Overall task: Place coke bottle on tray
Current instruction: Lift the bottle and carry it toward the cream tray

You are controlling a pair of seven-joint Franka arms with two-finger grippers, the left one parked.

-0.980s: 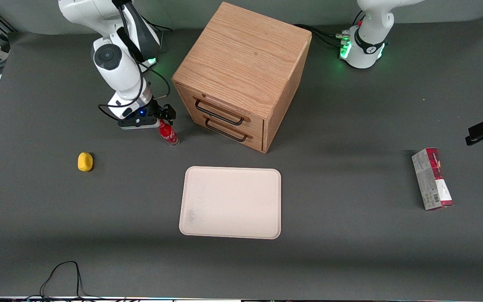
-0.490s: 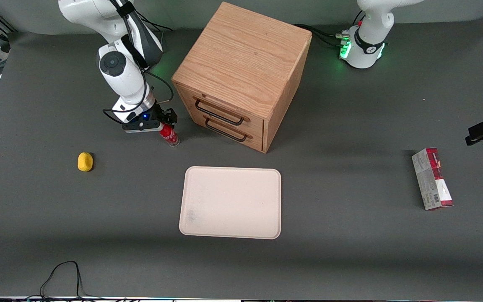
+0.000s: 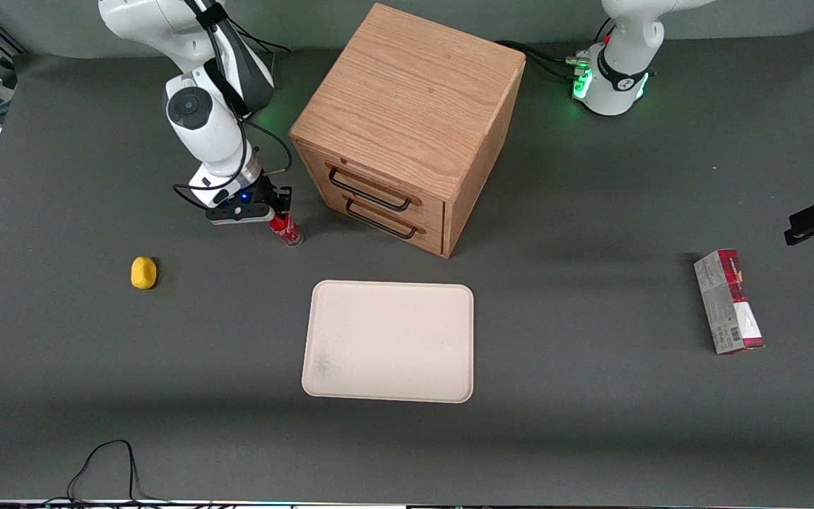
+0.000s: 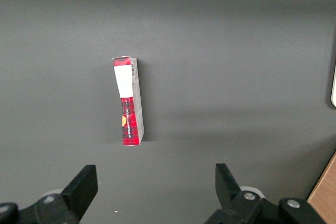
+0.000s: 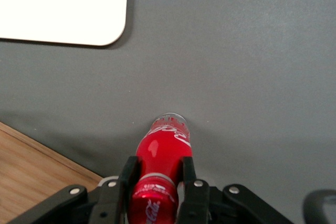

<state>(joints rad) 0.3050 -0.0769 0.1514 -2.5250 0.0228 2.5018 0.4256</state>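
Just beside the wooden cabinet (image 3: 407, 127), toward the working arm's end of the table — coke bottle (image 3: 286, 230) upright on the grey table (image 3: 591, 424), neck clamped between both fingers (image 5: 127, 182) of the gripper (image 3: 276, 211). Nearer the front camera and apart from the bottle — cream tray (image 3: 388, 341). Yellow lump (image 3: 143, 273) and red-and-grey carton (image 3: 728, 301) well apart.

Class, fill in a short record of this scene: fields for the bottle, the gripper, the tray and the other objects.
bottle: coke bottle, upright on the table, in front of the drawer cabinet
gripper: gripper, fingers closed on the bottle's neck
tray: tray, bare, nearer the front camera than the bottle
others: yellow object; red-and-grey carton toward the parked arm's end
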